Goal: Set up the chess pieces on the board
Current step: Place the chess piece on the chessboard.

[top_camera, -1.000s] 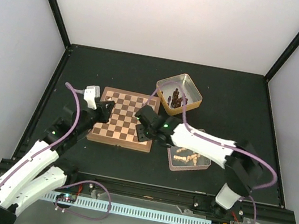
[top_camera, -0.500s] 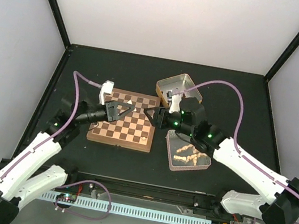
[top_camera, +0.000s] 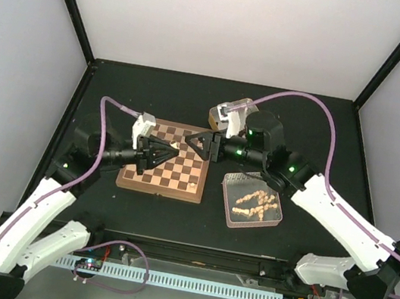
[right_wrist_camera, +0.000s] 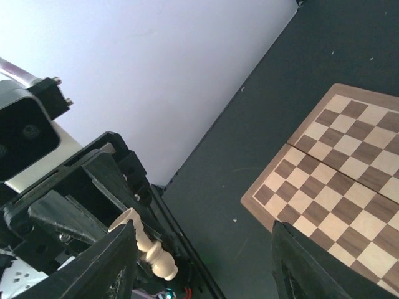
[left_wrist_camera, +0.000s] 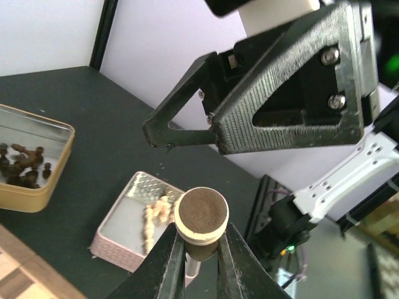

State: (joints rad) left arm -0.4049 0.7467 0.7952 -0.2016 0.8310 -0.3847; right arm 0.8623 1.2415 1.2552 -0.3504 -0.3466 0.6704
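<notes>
My left gripper hovers over the board, shut on a cream chess piece that points at the right gripper. In the left wrist view the piece's round felt base sits clamped between my left gripper jaws. My right gripper faces it from the right, open and empty, a small gap away. In the right wrist view the held piece sits just beside one finger of my right gripper, and the board lies below. More cream chess pieces lie in the pink tin.
A gold tin of dark brown figures stands behind the board, mostly hidden by the right arm in the top view. The pink tin is right of the board. Black frame posts and white walls ring the dark table.
Both arms rose and swung toward each other over the board until the grippers face tip to tip. The right gripper opened wider. The left stayed shut on the cream piece.
</notes>
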